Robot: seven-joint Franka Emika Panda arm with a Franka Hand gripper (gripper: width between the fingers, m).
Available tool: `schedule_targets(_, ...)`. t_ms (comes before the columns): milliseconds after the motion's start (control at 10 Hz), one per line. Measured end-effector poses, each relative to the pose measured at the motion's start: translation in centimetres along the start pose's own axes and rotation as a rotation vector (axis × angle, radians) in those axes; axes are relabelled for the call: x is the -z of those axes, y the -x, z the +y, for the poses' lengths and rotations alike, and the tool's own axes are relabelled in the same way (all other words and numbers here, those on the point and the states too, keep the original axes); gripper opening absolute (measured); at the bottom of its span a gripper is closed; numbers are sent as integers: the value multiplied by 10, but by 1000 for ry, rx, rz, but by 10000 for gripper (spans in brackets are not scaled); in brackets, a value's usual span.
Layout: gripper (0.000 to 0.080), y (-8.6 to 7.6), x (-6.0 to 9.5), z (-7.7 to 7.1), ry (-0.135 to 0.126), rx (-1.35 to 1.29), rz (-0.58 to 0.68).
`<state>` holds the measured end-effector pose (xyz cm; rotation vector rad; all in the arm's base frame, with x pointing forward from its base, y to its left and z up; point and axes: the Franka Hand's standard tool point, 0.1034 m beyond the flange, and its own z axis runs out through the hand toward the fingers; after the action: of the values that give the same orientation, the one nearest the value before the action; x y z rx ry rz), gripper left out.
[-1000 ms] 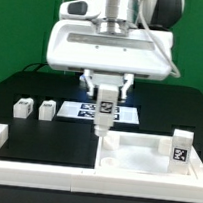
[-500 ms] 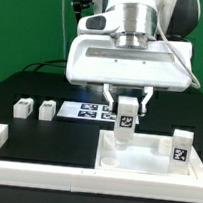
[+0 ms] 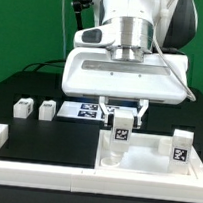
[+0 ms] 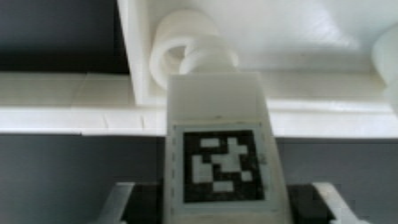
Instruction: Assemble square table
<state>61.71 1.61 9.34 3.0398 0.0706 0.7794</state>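
One short white tagged plastic leg (image 3: 117,134) is clamped upright between the jaws over the white ribbed square plastic slab (image 3: 144,164), near the tabletop's near edge. Its lower end is best centred on the round corner socket (image 4: 178,55) and held vertical while lowered and twisted in. A second leg (image 3: 180,147) stands on the slab. Two more legs (image 3: 24,107) lie farther back.

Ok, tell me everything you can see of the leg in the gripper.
The leg is a short white block, plastic by its look, with black-white tags on at least two faces. It stands upright, clamped near its top by the gripper. Its lower end meets a round corner socket of the slab, at the exterior view's left; whether it is seated is unclear.
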Motion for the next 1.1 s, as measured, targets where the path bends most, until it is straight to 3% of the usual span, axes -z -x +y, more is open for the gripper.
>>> schedule_targets(1100,290,-4,-4,4,25,18,106)
